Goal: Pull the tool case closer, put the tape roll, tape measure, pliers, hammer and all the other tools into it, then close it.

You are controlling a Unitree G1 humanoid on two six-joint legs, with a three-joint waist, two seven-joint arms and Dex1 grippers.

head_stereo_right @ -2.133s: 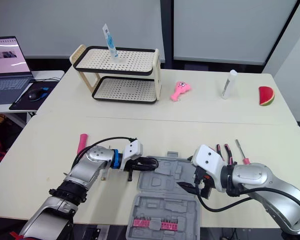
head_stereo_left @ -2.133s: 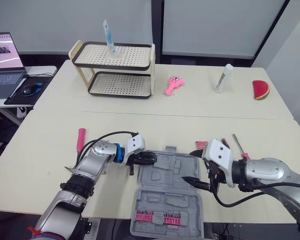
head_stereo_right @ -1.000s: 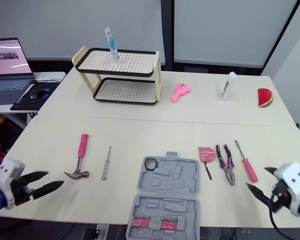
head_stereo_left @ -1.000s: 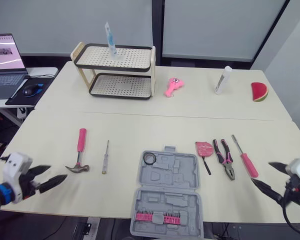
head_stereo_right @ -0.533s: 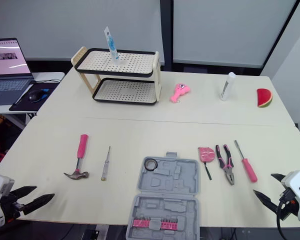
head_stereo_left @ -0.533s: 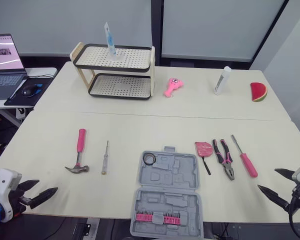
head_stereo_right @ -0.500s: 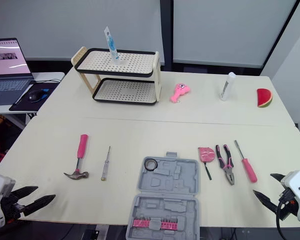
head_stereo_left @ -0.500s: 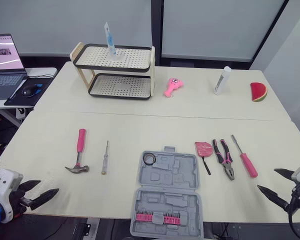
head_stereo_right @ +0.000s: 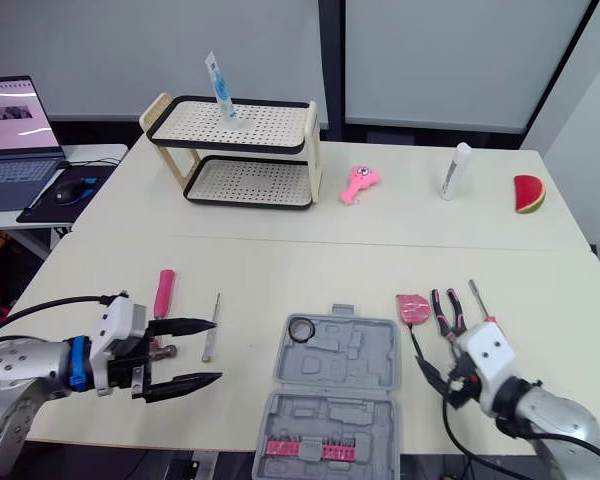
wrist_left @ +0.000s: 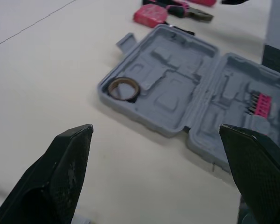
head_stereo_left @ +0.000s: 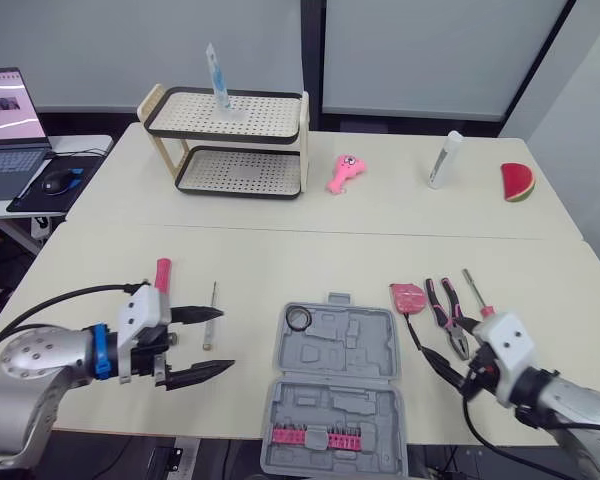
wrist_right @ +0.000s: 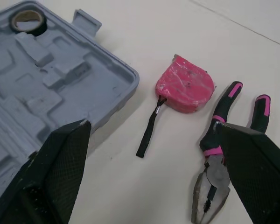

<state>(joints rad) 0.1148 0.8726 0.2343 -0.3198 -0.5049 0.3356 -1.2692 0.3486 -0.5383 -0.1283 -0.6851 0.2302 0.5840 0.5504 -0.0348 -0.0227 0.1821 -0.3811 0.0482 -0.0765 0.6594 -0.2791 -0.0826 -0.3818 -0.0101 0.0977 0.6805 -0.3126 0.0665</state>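
- both arms have come in over the counter [head_stereo_left: 280, 255]. half a second ago they hung low past its near corners. now the left jaws stand left of the tool case [head_stereo_left: 352, 348] and the right jaws stand right of it.
- left jaws: spread wide and empty, just beside the small screwdriver [head_stereo_left: 212, 296] and the hammer [head_stereo_left: 162, 274], both lying left of the case. the arm hides the hammer head.
- right jaws: spread wide and empty, above the pliers [wrist_right: 211, 150]. the tape measure [head_stereo_left: 408, 297] lies between the pliers and the case, and the pink-handled screwdriver [head_stereo_left: 486, 312] lies farther right.
- the case lies open and has not shifted. the tape roll [head_stereo_left: 299, 318] sits in its far-left pocket.
- i judge the pull and the tape roll as done. the tape measure, pliers, hammer and both screwdrivers are yet to go in, and this inward move looks like the start of the next pick.
- edges: the lid half with the row of pink bits [head_stereo_left: 315, 435] reaches the near edge of the counter and seems to overhang it, so i see no room to draw the case closer.
- open room: there is bare counter left of the case up to the small screwdriver. right of the case only a narrow strip runs to the tape measure's strap. beyond the case's far side the counter is broad and bare.
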